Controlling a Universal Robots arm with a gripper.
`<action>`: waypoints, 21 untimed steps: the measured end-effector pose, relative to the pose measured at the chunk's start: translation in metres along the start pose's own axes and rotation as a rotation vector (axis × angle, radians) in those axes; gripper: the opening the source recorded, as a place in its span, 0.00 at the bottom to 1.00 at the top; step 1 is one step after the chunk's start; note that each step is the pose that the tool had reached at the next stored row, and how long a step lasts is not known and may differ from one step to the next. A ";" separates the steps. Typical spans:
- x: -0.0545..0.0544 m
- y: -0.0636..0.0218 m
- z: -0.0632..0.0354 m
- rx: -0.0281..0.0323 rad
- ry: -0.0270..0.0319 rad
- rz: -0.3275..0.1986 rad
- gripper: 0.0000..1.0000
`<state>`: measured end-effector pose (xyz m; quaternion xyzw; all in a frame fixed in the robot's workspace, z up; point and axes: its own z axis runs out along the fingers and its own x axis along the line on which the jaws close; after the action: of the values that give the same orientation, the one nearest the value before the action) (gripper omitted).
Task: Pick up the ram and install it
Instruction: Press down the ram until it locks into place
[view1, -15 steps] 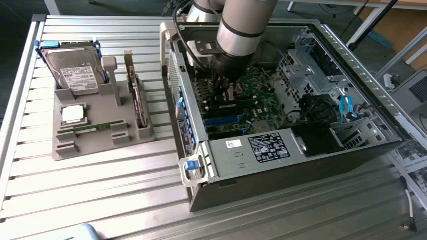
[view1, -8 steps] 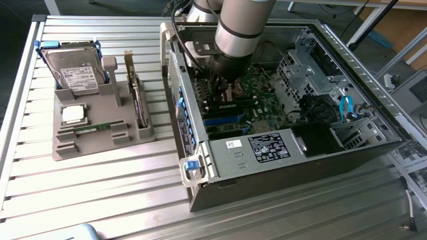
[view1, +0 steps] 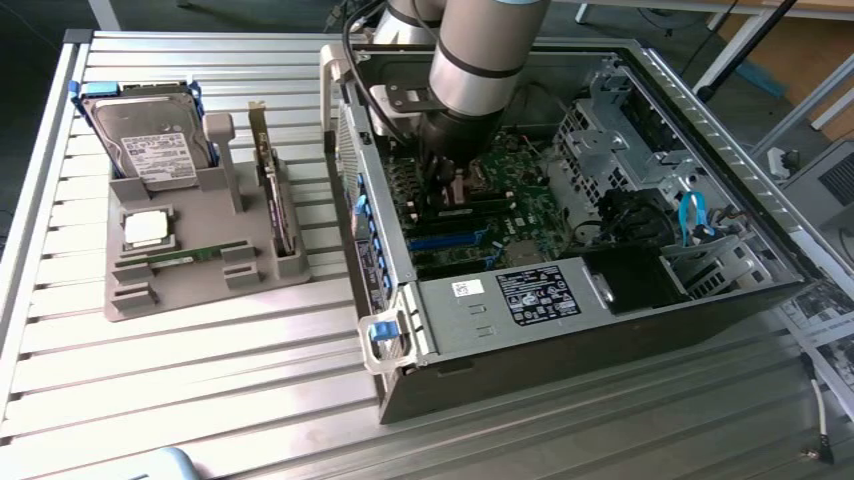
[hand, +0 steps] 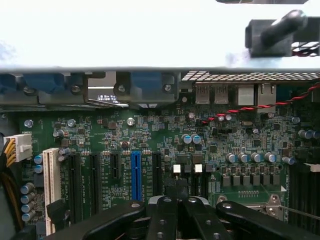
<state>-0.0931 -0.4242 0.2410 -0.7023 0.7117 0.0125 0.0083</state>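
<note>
The ram (view1: 183, 257), a thin green stick, lies flat in a slot of the grey holder (view1: 200, 288) at the exterior view's left, outside the computer. My gripper (view1: 447, 185) is well away from it, lowered into the open computer case (view1: 574, 330) over the green motherboard (view1: 527, 200). In the wrist view the black fingers (hand: 162, 210) of the gripper (hand: 177, 200) are shut together just above two dark slots with white latches (hand: 176, 168). I see nothing held between them.
The holder also carries a hard drive (view1: 154, 145), a square silver processor (view1: 147, 228) and an upright dark expansion card (view1: 274, 195). The motherboard (hand: 150, 135) has a blue slot (hand: 135, 175) and black slots beside it. The case walls and a drive cage (view1: 601, 130) surround the arm.
</note>
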 end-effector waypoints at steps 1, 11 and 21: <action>0.000 0.0000 0.0000 -0.0001 0.0004 0.000 0.11; -0.003 0.0001 0.0002 0.0000 0.0006 0.000 0.11; -0.004 0.0002 0.0021 -0.0001 0.0006 0.000 0.11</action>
<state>-0.0933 -0.4202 0.2390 -0.7023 0.7117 0.0123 0.0081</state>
